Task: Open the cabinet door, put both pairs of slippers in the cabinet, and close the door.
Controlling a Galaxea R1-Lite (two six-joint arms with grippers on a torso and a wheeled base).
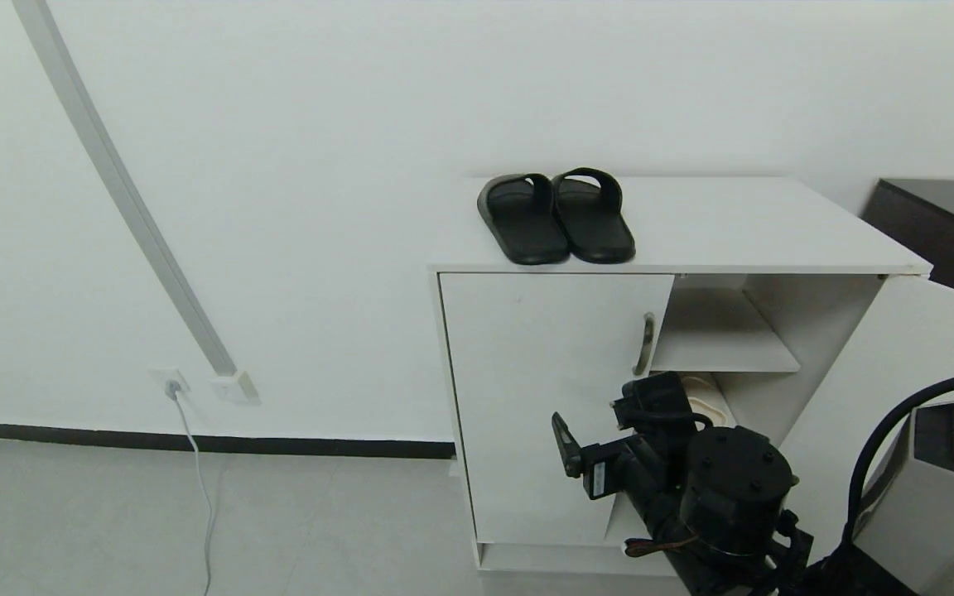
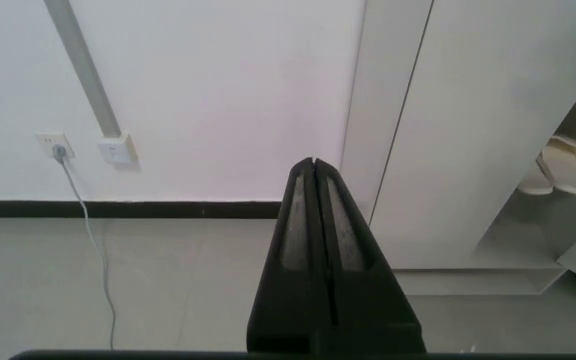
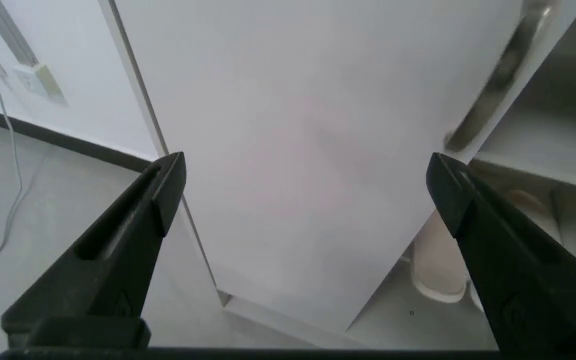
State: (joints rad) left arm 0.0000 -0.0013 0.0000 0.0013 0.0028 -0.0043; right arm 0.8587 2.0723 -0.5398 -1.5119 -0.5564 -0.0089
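Observation:
A pair of black slippers lies side by side on top of the white cabinet. The cabinet's right door stands swung open; its left door is closed, with a metal handle at its inner edge. A pale pair of slippers sits on the lower shelf inside. My right gripper hangs open and empty just in front of the closed left door, below the handle. My left gripper is shut and empty, off to the cabinet's left, with the pale slippers well to its right.
A wall socket with a plugged-in cable and a slanted cable duct are on the wall to the left. Dark furniture stands right of the cabinet. Open tiled floor lies left of the cabinet.

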